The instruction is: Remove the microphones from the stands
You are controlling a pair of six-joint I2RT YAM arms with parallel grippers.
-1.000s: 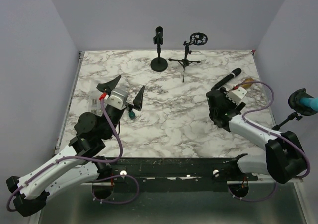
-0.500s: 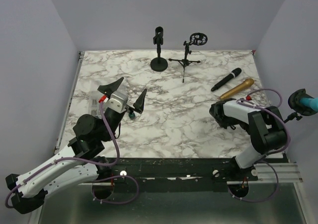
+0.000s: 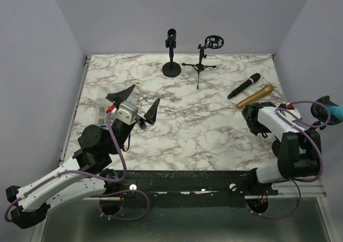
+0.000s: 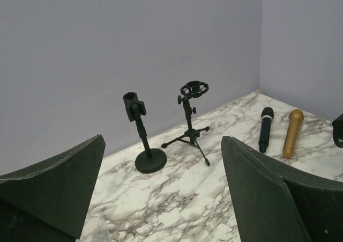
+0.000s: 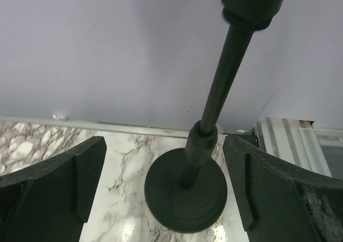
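From above, the microphone (image 3: 325,107) perches at the frame's right edge; my left pincer (image 3: 143,93) gapes empty. Left wrist: jaws wide, nothing between. Right wrist: my right pincer (image 5: 163,172), wide and empty, faces the stand (image 5: 211,113) near its base; closing this low could topple it.

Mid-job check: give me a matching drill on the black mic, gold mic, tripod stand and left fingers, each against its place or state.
Things
1. black mic
2. gold mic
3. tripod stand
4. left fingers

Places or states
A. spread wide, nothing between them
B. lying flat, the nearer of the pair to the right arm
C. upright at the back, ring mount empty
D. lying flat, the farther of the pair from the right arm

Pairs: 1-D, 2-B, 3-C, 4-A
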